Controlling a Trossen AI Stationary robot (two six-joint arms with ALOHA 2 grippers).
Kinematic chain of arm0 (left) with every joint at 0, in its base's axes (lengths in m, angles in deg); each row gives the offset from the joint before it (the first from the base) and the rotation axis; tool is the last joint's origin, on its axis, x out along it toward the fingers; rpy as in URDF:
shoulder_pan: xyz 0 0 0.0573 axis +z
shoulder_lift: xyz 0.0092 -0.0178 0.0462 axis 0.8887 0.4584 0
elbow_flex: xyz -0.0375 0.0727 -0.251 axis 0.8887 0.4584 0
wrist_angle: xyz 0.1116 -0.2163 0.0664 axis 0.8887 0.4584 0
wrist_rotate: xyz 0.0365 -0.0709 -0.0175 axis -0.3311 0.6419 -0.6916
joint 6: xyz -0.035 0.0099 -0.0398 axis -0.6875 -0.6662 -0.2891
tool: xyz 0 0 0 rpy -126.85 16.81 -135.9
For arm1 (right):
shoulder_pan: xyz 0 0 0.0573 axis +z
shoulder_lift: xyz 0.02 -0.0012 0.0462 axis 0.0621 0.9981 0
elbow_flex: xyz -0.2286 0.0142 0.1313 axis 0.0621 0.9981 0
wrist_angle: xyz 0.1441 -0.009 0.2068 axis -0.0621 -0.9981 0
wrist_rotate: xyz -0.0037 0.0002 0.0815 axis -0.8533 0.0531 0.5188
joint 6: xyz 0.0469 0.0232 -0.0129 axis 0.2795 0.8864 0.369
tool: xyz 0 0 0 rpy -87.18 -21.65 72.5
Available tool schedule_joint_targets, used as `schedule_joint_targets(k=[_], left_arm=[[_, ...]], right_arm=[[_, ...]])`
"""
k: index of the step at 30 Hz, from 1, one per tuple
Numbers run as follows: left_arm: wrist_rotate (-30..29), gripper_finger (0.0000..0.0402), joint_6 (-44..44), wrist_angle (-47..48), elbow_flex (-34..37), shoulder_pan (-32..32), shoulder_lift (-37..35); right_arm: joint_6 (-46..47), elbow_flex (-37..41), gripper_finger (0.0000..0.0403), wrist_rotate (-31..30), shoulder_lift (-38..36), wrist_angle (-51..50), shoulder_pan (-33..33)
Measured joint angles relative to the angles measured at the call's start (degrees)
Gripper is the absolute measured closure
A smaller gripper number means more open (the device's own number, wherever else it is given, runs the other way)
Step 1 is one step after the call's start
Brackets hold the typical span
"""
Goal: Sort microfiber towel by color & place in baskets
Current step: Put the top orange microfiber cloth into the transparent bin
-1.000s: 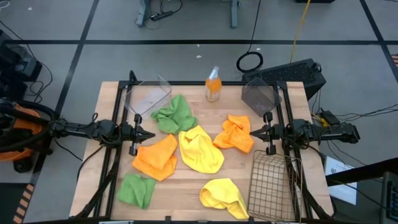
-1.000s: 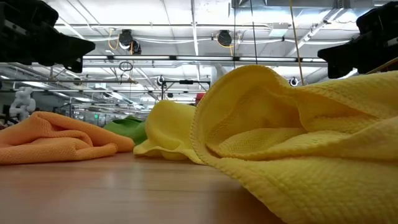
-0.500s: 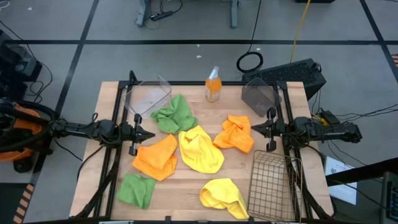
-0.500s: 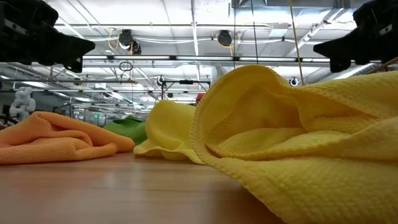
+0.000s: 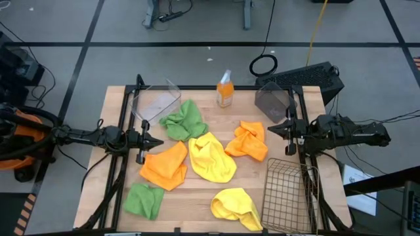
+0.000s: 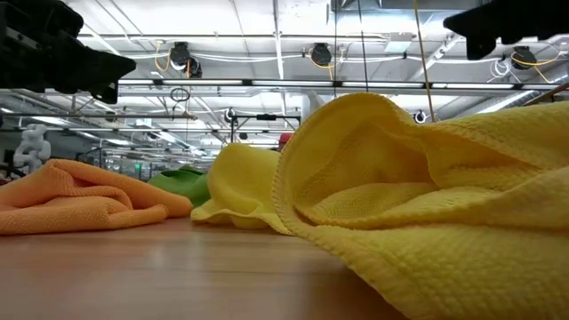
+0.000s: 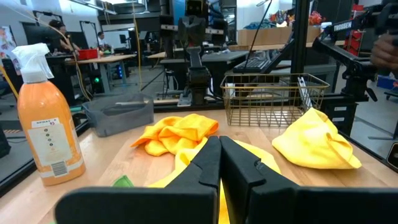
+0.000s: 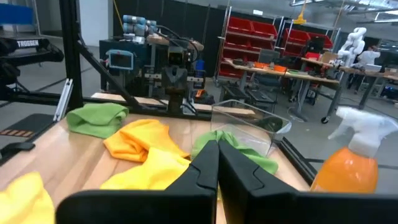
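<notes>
Several microfiber towels lie crumpled on the wooden table: two green [image 5: 185, 120] [image 5: 144, 199], two orange [image 5: 248, 140] [image 5: 165, 165], two yellow [image 5: 211, 157] [image 5: 236, 206]. A clear basket [image 5: 157, 99] stands at the far left, a dark basket [image 5: 274, 100] at the far right and a wire mesh basket [image 5: 287, 190] at the near right. My left gripper [image 5: 161, 142] is shut, level, at the left, beside the orange towel. My right gripper [image 5: 269, 130] is shut, level, raised above the table at the right, next to the other orange towel.
An orange spray bottle [image 5: 225, 90] with a white top stands at the far edge between the clear and dark baskets. Black frame bars [image 5: 125, 115] run along the table's left and right sides. The yellow towel [image 6: 418, 196] fills the low view's right half.
My right gripper has risen straight up, staying shut and level; in the low view it has climbed to the picture's top. No towel has moved.
</notes>
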Motion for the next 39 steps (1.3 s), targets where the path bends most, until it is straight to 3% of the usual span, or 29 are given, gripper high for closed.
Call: schedule_joint_targets(k=[13, 24, 33, 39], left_arm=[[0.0, 0.0393, 0.0, -0.2, 0.0, 0.0, 0.0], [0.0, 0.0393, 0.0, -0.2, 0.0, 0.0, 0.0], [-0.1, 0.0393, 0.0, -0.2, 0.0, 0.0, 0.0], [-8.5, 0.0393, -1.6, -3.7, -0.4, 0.0, 0.0]], right_arm=[[-5.6, -15.3, 0.0403, 0.0, 11.8, -4.1, 0.0], [-5.9, -23.9, 0.0403, -0.3, 19.9, -4.5, 0.0], [-5.1, -29.6, 0.0403, -0.7, 26.9, -10.7, 0.0], [-2.9, -29.6, 0.0403, -0.7, 29.5, -11.7, 0.0]])
